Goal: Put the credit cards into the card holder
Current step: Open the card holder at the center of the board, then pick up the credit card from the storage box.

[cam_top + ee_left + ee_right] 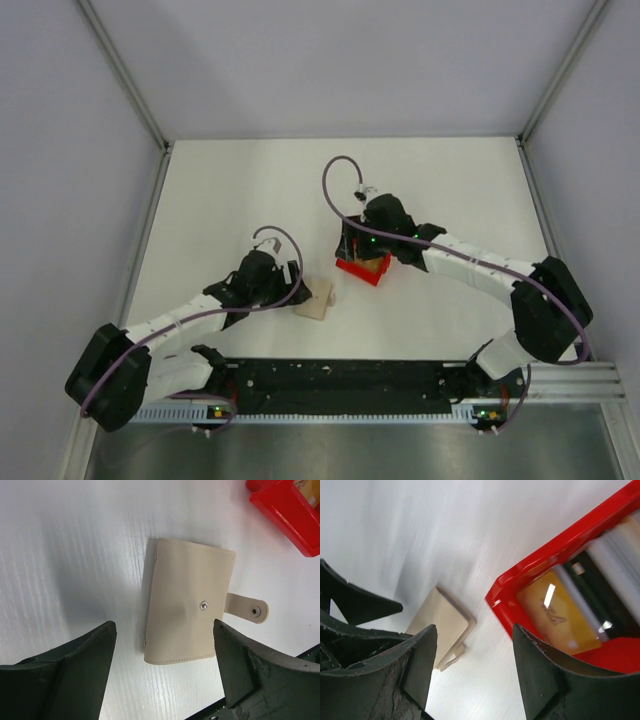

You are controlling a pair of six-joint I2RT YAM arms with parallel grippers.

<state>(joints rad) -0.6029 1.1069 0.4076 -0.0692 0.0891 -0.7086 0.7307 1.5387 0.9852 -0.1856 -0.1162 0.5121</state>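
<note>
- We see a white, faintly ribbed table [230,190] bearing everything.
- Left gripper [162,630]: fingers wide apart, empty, above the card holder.
- Right gripper [472,630]: fingers apart, empty, at the tray's corner.
- Red tray [540,560]: glossy rigid plastic, open-topped.
- Card holder [190,607]: soft beige rectangle, folded, snap tab undone, on the table near the tray.
- Credit cards [555,615]: thin, gold-orange and pale, blurred, inside the tray.

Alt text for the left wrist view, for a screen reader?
Folded beige card holder lies flat on the white table, snap tab unfastened and sticking out, seen between the open jaws of the left gripper. A corner of a red tray shows at top right.
</note>
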